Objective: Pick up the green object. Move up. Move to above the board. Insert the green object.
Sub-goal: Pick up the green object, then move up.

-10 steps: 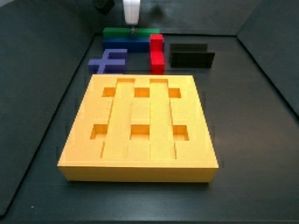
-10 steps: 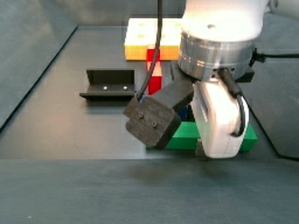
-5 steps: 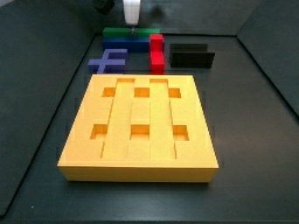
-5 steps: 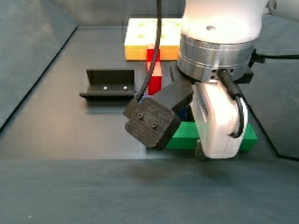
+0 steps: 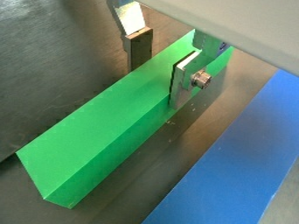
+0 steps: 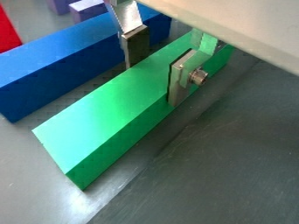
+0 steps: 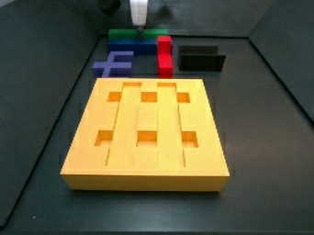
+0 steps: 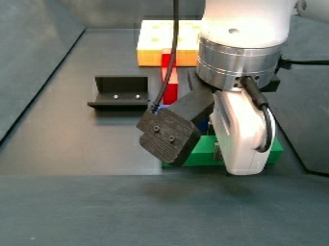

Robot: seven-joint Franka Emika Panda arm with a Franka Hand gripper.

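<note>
The green object point(image 5: 111, 131) is a long green bar lying flat on the dark floor, also seen in the wrist view point(image 6: 117, 122) and at the far end in a side view point(image 7: 135, 35). My gripper point(image 5: 162, 72) is low over it with one finger on each long side. One finger point(image 6: 184, 77) lies against the bar's side. The other finger point(image 6: 135, 48) stands a little off the opposite side, so the jaws are open. The board point(image 7: 147, 124) is a yellow-orange grooved slab, away from the gripper point(image 7: 139, 14).
A blue block point(image 6: 59, 70) lies next to the green bar, with a red bar point(image 7: 163, 53) and the dark fixture point(image 7: 200, 58) nearby. In a side view the arm's white hand point(image 8: 241, 135) hides part of the green bar point(image 8: 206, 152).
The gripper has sunk very slightly over the green bar. Nothing else has moved.
</note>
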